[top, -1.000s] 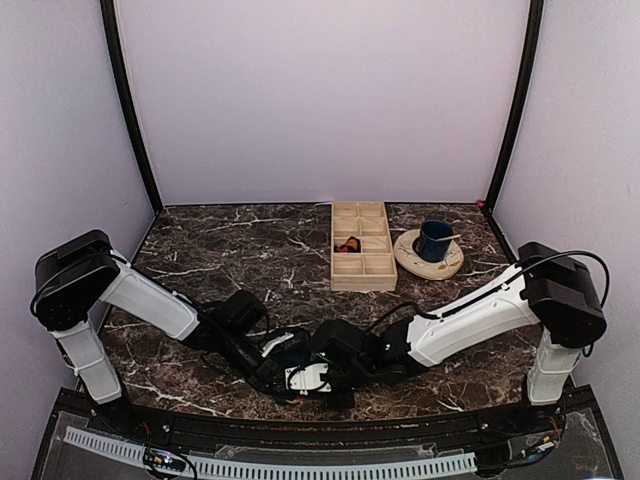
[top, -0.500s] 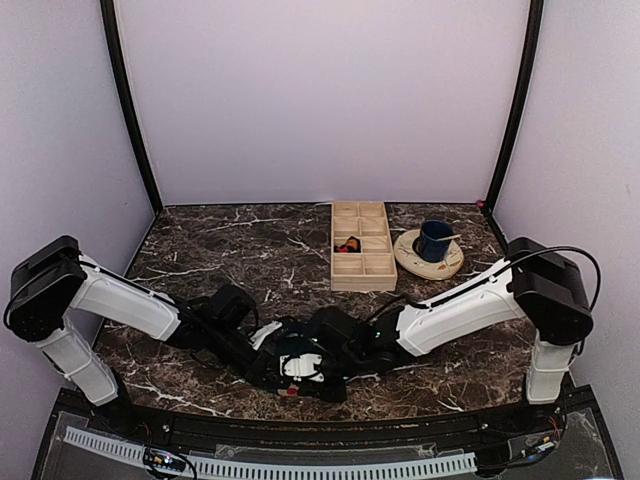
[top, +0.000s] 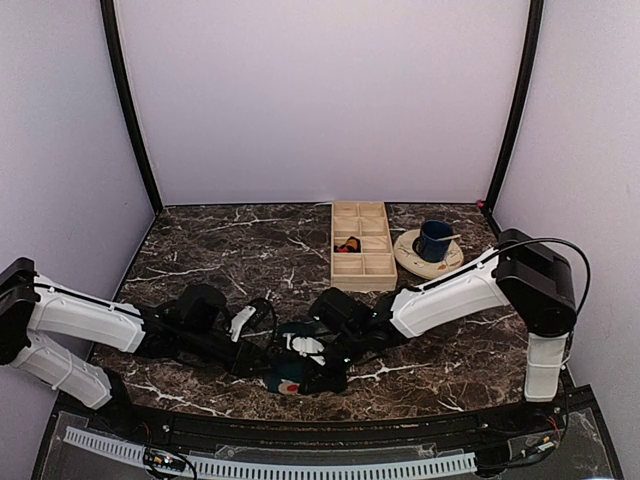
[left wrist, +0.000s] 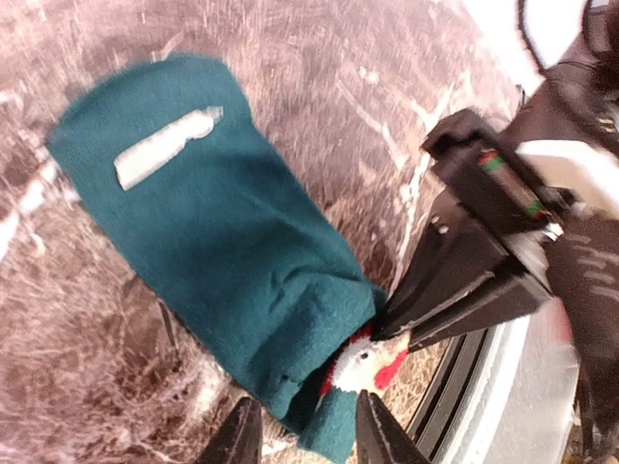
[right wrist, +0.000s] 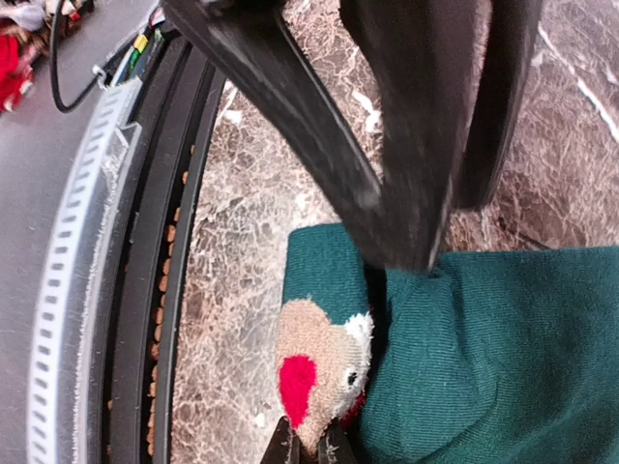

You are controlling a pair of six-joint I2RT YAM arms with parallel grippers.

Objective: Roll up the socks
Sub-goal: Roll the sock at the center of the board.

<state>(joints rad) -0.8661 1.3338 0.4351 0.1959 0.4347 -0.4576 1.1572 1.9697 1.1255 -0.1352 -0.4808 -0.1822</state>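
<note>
Your white left arm (top: 85, 318) and right arm (top: 450, 295) lie low, converging; left pincer (left wrist: 308, 433) parted, right pincer (right wrist: 306, 447) clamping teal fabric socks (left wrist: 222, 242).

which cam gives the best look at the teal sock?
Left wrist: the teal sock lies nearly whole on the marble tabletop, white label visible. Right wrist shows only one end, close up. Top external shows just a sliver, mostly hidden.

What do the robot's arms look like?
Both have chunky white shells and black joints: left arm, right arm. A thin black cable loops beside the right arm's shoulder. Each ends in a black gripper with two pointy fingers: left gripper, right gripper.
</note>
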